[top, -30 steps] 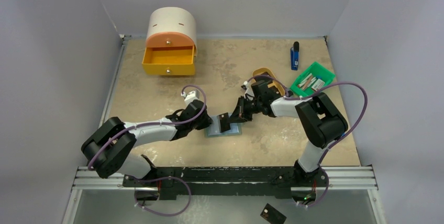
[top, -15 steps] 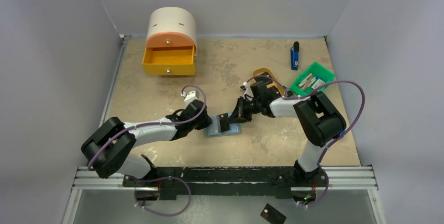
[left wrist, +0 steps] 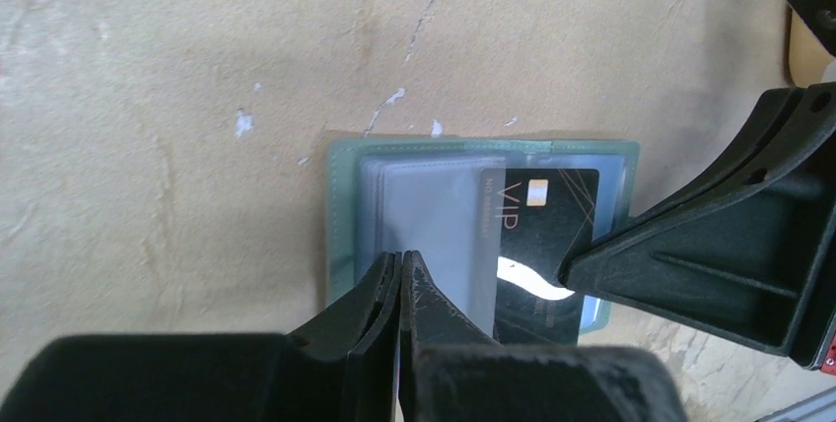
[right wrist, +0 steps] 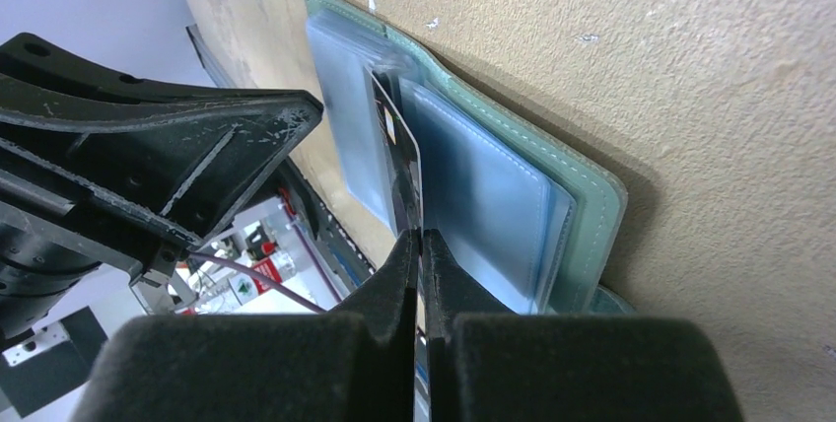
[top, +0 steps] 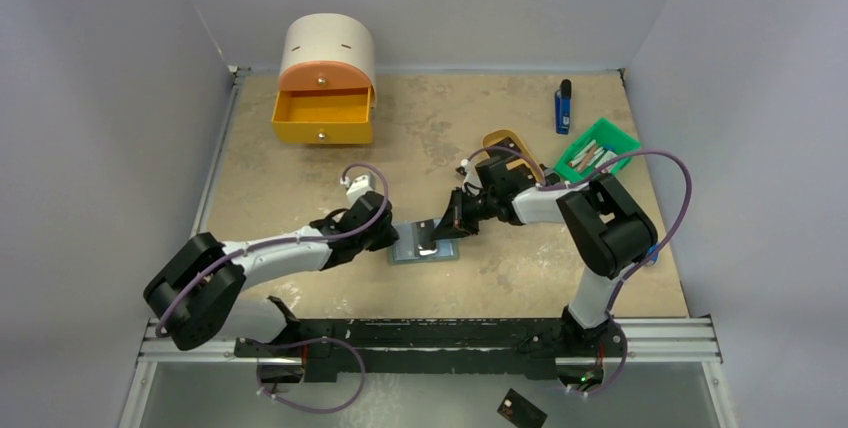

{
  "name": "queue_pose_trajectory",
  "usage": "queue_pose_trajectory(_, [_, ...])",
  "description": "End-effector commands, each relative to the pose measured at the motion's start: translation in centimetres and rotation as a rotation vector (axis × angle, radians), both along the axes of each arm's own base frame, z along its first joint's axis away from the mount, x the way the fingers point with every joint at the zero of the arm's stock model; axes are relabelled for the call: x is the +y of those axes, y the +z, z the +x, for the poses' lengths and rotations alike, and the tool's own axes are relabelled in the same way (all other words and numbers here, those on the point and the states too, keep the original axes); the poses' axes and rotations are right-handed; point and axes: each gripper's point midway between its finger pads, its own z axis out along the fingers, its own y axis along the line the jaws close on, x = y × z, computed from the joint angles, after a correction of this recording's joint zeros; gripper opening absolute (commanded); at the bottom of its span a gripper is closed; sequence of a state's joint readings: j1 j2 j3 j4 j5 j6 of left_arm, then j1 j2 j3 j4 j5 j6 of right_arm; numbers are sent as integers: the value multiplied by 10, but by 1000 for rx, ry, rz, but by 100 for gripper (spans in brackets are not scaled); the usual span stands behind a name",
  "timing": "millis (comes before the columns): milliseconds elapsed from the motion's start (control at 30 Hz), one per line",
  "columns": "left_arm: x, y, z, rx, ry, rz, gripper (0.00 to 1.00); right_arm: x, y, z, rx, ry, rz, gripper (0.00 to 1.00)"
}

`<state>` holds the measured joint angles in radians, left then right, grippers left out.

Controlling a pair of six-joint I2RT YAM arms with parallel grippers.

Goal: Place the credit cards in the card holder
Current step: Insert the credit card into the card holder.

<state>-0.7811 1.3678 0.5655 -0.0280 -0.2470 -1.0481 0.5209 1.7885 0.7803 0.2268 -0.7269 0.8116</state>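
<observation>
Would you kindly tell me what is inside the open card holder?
A black credit card, held by the right end effector, lies partly under a translucent pocket of the card holder. The left end effector hides the pockets beneath it.

Card holder (left wrist: 340, 215): matt grey-green leatherette, stitched edge; its pockets (left wrist: 424, 215) glossy clear plastic. Credit card (left wrist: 547, 215) glossy blk. Table (left wrist: 197, 67) rough, matt.

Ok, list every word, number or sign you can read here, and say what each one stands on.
"VIP": on the black card, beside its gold chip, over the open card holder.
Fine print along that card's edge: seems to begin "NO", the rest too small to read.
Labels on the things in the green bin: too small to read.
Pale mark on the second black card: blurred, unreadable.
</observation>
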Motion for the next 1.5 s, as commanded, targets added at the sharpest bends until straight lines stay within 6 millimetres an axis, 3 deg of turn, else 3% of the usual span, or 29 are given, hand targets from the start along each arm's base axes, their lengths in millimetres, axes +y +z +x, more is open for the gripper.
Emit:
queue_pose_trajectory(0, [11,21,3,-46,18,31,1,4,3,1,-12,21,2,0])
queue_pose_trajectory(133, [26,30,3,-75,57,58,1,4,3,1,-14,26,1,0])
queue_pose_trajectory(367, [44,4,-3,-31,84,159,0,6,3,3,-23,38,-11,0])
queue_pose_trajectory(900, [22,-23,-4,17,23,107,0,15,-1,-2,-12,69,-24,0])
queue_pose_trajectory(1467, [24,-23,-9,19,30,83,0,17,0,2,15,-46,-26,0])
